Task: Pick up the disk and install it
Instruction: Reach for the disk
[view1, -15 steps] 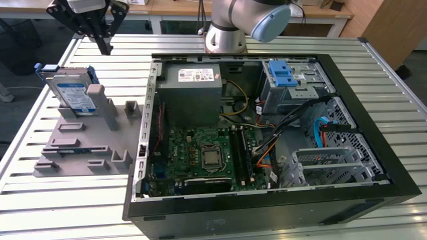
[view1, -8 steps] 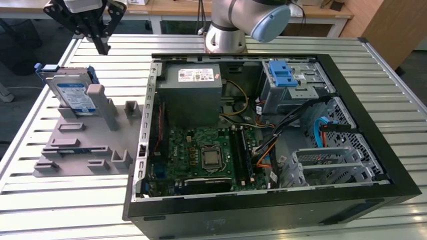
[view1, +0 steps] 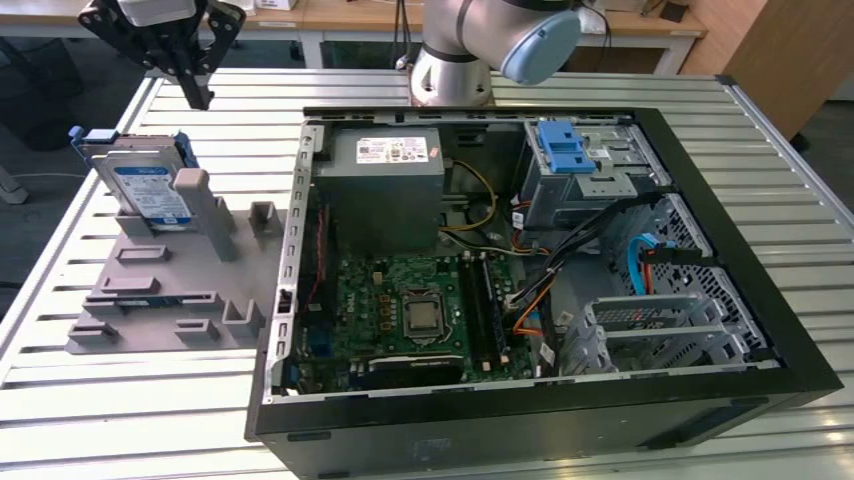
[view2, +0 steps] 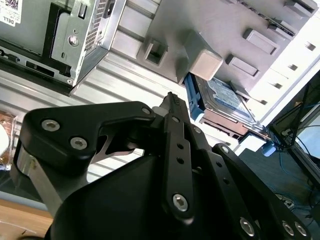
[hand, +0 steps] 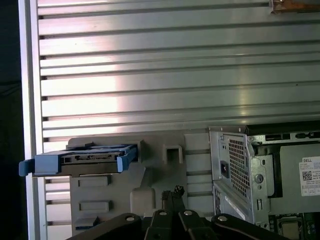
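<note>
The disk stands tilted on edge in a grey holder plate at the exterior view's left, its blue-and-white label facing out and blue rails along its sides. In the first wrist view the disk appears edge-on; in the second wrist view the disk lies behind a grey post. My gripper hangs above and just beyond the disk, apart from it, its black fingers together with nothing between them. Its tip shows in both wrist views.
An open computer case lies right of the holder plate on a slatted metal table. Inside are a grey power supply box, a motherboard, cables, and a drive bay with a blue latch. The arm's base stands behind the case.
</note>
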